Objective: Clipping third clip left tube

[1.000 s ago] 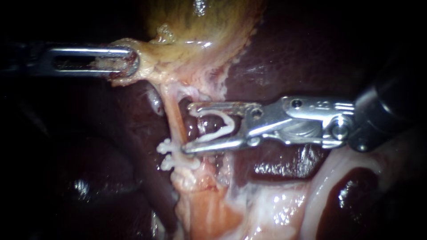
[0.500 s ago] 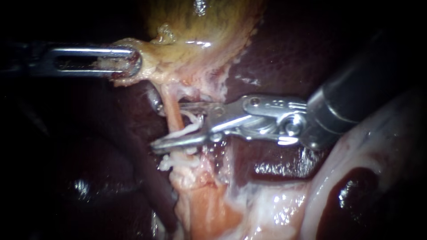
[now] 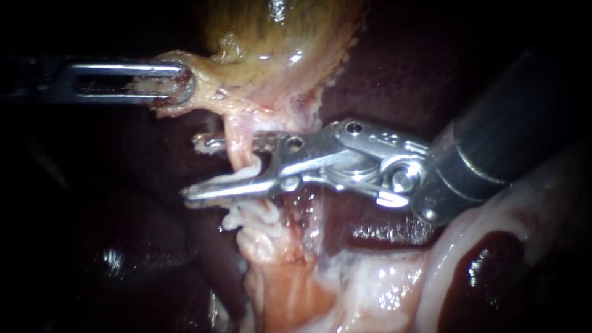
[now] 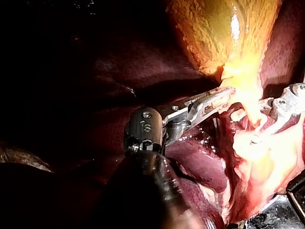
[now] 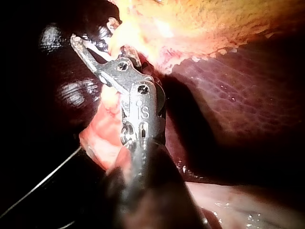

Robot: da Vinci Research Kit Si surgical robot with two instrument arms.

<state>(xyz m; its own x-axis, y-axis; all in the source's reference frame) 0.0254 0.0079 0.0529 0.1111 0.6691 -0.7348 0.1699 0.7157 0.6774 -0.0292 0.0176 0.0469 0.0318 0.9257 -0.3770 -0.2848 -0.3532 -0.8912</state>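
— Right instrument (image 3: 192,169), jaws: what is recorded?
— Spread, with a clear gap seen between them. The shaft is seen entering from the right of the endoscope view. The tube (image 3: 237,132) is straddled: the upper jaw is passed behind it and the lower jaw is laid across its front. Whether both jaws are pressed on the tube cannot be told.
— And the clip (image 3: 251,170)?
— White, noted between the spread jaws along the lower one, with its leg across the front of the tube. It is not seen closed around the tube.
— Where is the tube placed?
— Pale pink, it is run down from the neck of the gallbladder (image 3: 277,37) to the paler tissue below. Dark liver (image 3: 394,68) is seen on either side. It is held roughly upright.
— Anything else on it?
— The lower clips (image 3: 243,219), white, are noted on the tube just under the lower jaw. Their count cannot be made out.
— Left instrument (image 3: 179,83)?
— Entered from the left, its jaws are pressed together on a flap of the gallbladder near the neck, above the right instrument and apart from it. The same pinch is seen in the left wrist view, with yellow tissue drawn to the jaw tips.
— Right wrist view?
— The spread is confirmed there. A white strip of the clip is glimpsed between the jaws, with bright tissue lying against them.
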